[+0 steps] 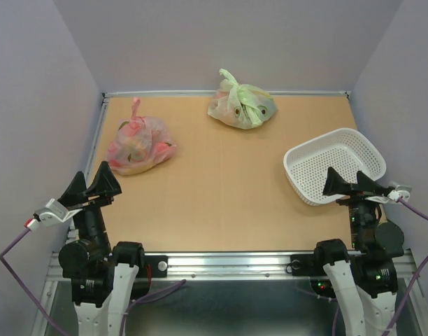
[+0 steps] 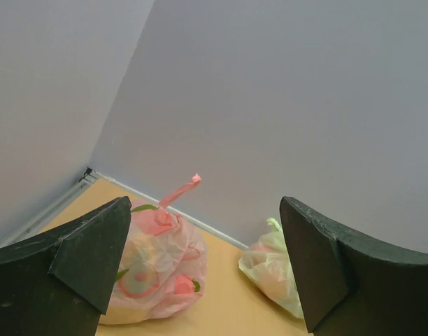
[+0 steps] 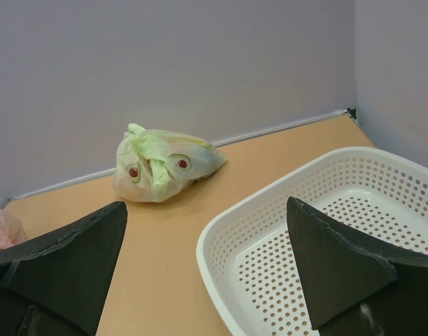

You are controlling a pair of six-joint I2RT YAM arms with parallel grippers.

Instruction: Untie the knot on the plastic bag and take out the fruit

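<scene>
**Pink bag knotted at the left, both sets of jaws spread and empty**

The thin, translucent pink crinkly plastic bag [image 1: 140,145] sits on the tan wooden worktop [image 1: 221,203] at the far left, close to the left wall. Its neck is tied shut, and a twisted pink tail [image 2: 179,190] sticks up from the knot. Small toy fruit [image 2: 186,285] shows through the film as reddish and pale shapes with green bits; individual pieces cannot be told apart.

The left jaws are spread wide and hold nothing. They hang over the near-left part of the worktop, pointing toward the pink bag and well short of it. The right jaws are likewise spread and hold nothing. They are above the near rim of a white perforated plastic basket [image 1: 303,155] that rests on the right side of the worktop.

A pale green translucent knotted bag [image 1: 240,105], with round fruit visible inside, lies near the back wall, about midway across and well apart from the pink bag and the basket.
</scene>
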